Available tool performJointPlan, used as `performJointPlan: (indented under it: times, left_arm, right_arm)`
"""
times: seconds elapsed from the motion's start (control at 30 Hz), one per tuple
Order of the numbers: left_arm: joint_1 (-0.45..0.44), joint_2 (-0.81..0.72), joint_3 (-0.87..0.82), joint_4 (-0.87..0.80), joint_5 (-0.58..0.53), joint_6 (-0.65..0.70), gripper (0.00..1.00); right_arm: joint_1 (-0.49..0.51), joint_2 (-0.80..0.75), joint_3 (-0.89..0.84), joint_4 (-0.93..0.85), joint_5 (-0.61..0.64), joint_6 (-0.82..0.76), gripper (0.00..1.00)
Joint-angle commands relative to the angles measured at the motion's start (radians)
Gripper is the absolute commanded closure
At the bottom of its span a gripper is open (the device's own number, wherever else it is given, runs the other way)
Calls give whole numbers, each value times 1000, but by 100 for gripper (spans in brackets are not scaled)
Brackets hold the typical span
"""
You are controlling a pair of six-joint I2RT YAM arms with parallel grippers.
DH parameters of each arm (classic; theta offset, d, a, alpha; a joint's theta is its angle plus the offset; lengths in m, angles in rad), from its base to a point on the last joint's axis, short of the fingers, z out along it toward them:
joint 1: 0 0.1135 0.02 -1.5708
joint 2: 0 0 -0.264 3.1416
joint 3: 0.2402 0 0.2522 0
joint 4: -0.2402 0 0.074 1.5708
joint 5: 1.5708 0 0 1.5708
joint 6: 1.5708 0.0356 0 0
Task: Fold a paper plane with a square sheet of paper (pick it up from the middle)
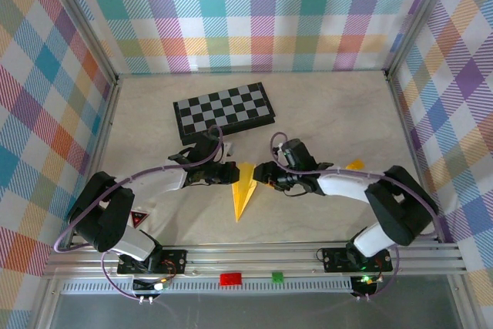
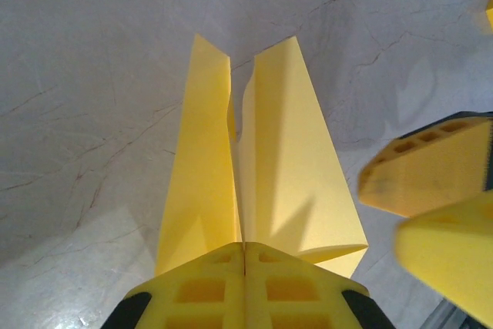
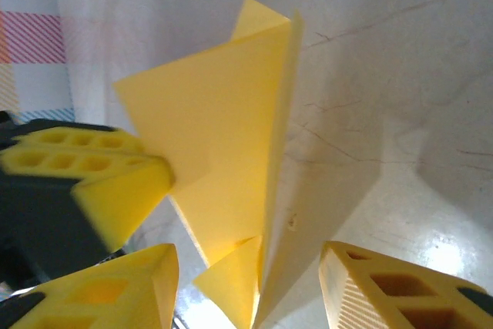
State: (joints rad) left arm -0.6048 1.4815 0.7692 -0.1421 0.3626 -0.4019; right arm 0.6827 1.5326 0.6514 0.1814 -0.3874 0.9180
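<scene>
Paper plane (image 1: 243, 190) near the middle of the counter (image 1: 347, 113), nose toward 6 o'clock, wide end toward the chessboard (image 1: 223, 112) at 12 o'clock. A small orange-yellow block (image 1: 354, 165) lies well apart at 3 o'clock. The left end effector (image 2: 245, 256), at 9 o'clock of the plane, is fully closed and pinches the centre fold, the two wings splaying apart beyond it. The right end effector (image 3: 248, 267), at 3 o'clock, stands parted with the folded paper between its fingers and grips nothing. Likely hazards: the single pinch is all that holds the crease, so a slip or an early release there would probably let the thin paper spring open. The parted right fingers, close beside a wing, could crumple or tear it if they close off the crease or sweep sideways.
</scene>
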Motion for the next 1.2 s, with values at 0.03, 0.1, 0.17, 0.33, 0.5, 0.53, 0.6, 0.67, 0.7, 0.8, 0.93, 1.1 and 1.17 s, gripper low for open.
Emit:
performJointPlan:
  times: [0.03, 0.1, 0.17, 0.33, 0.5, 0.53, 0.6, 0.67, 0.7, 0.8, 0.93, 1.1, 1.17]
  left_arm:
    - [-13, -24, 25, -48, -25, 21, 94]
    - [-15, -26, 25, -56, -30, 22, 91]
    - [-15, -30, 22, -65, -38, 21, 83]
    - [-18, -77, -25, -57, -37, -21, 66]
    - [-41, -173, -108, -15, -30, -94, 61]
    - [-50, -193, -120, -9, -35, -104, 61]
    - [-70, -235, -146, 6, -46, -122, 61]
    - [-86, -265, -164, 10, -64, -134, 60]
    - [-91, -274, -169, 9, -69, -137, 60]
    - [-101, -275, -164, 0, -63, -138, 59]
    - [-117, -241, -153, -3, -58, -139, 57]
    - [-145, -168, -134, 13, -48, -153, 58]
    - [-152, -145, -130, 19, -48, -158, 58]
  right_arm:
    - [12, 85, 35, 62, -67, 25, 54]
    - [13, 118, 39, 77, -68, 35, 66]
    - [12, 138, 38, 81, -61, 44, 77]
    - [12, 153, 18, 120, -59, 68, 86]
    - [12, 147, 8, 123, -50, 76, 87]
    - [12, 145, 8, 122, -49, 76, 86]
    - [12, 142, 6, 122, -47, 77, 86]
    - [12, 138, 5, 122, -45, 76, 86]
    - [12, 136, 4, 119, -44, 76, 86]
    - [12, 129, 2, 112, -39, 72, 86]
    - [12, 119, 2, 100, -32, 69, 85]
    - [11, 119, 5, 96, -30, 67, 85]
    - [12, 122, 6, 95, -31, 68, 85]
